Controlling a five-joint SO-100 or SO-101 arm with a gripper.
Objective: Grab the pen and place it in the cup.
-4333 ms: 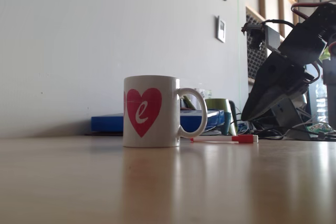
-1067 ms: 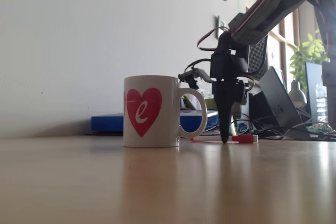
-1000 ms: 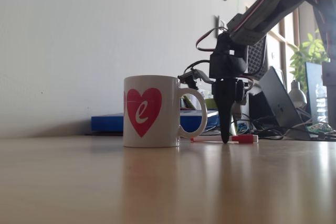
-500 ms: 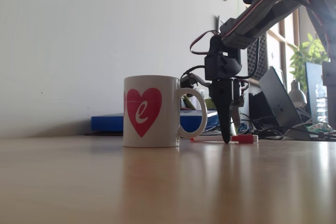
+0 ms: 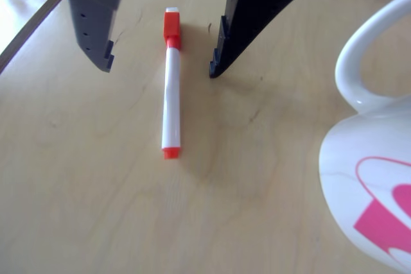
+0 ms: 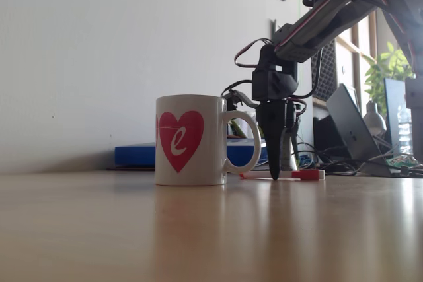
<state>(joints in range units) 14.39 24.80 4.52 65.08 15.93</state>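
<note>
Fingers spread astride the pen (image 5: pixel 171 81) beside the cup (image 5: pixel 369 178): lower gripper (image 5: pixel 159 67) to the table (image 5: pixel 83 190), centre on barrel, then squeeze evenly.

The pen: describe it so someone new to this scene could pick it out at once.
On the wooden table, beside the white mug with the pink-red graphic, the open gripper points down. The pen lies flat between its fingers: a slim white marker with an orange-red cap and end plug.
</note>
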